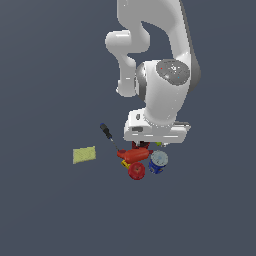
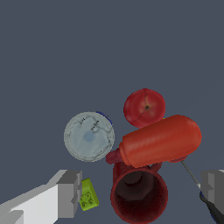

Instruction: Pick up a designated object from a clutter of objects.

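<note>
count: i see one blue can (image 2: 89, 136), one dark red cup (image 2: 139, 195), one red apple (image 2: 144, 107), one long red squeeze bottle, one black screwdriver (image 1: 106, 132), one yellow sponge (image 1: 84, 155), and only one yellow-green block (image 2: 89, 195) that i can make out.
target: the blue can stands upright, its pale grey-white top facing the wrist camera, at the edge of the clutter toward the exterior view's right; in the exterior view it sits at (image 1: 158, 162).
neighbours: the apple is just beside the can; the red bottle lies across the pile, beside the cup, its narrow end near the can; whether they touch i cannot tell.
outliers: the sponge lies well apart toward the exterior view's left; the screwdriver lies at a slant near the pile.
open room: bare grey desk (image 1: 210, 210) all round the clutter; the can's outer side is free.
arm: the white arm comes down from above, wrist pointing down over the pile, hiding part of it.
fingers: the gripper (image 2: 142, 197) is spread wide, holding nothing; one finger (image 2: 70, 194) is by the block, the other at the frame's edge by the screwdriver.
</note>
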`<action>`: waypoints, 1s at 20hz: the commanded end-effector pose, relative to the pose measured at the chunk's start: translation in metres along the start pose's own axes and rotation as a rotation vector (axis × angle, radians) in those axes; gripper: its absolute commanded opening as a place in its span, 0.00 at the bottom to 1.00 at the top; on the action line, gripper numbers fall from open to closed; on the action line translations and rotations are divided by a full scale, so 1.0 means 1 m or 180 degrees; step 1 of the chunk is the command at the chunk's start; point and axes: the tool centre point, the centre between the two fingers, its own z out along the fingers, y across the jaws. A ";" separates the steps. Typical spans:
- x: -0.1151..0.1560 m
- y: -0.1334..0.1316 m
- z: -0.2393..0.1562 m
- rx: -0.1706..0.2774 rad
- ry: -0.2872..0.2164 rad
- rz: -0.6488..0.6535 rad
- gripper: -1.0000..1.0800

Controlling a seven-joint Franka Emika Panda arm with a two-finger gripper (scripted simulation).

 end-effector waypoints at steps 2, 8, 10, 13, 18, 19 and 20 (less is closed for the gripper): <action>0.006 -0.021 0.026 0.0024 0.0020 0.0074 0.96; 0.010 -0.044 0.055 0.0052 0.0036 0.0153 0.96; 0.011 -0.048 0.060 0.0058 0.0038 0.0168 0.96; 0.011 -0.051 0.064 0.0062 0.0040 0.0179 0.96; 0.010 -0.051 0.067 0.0060 0.0035 0.0172 0.96; 0.010 -0.051 0.070 0.0060 0.0035 0.0172 0.96; 0.010 -0.051 0.074 0.0060 0.0035 0.0172 0.96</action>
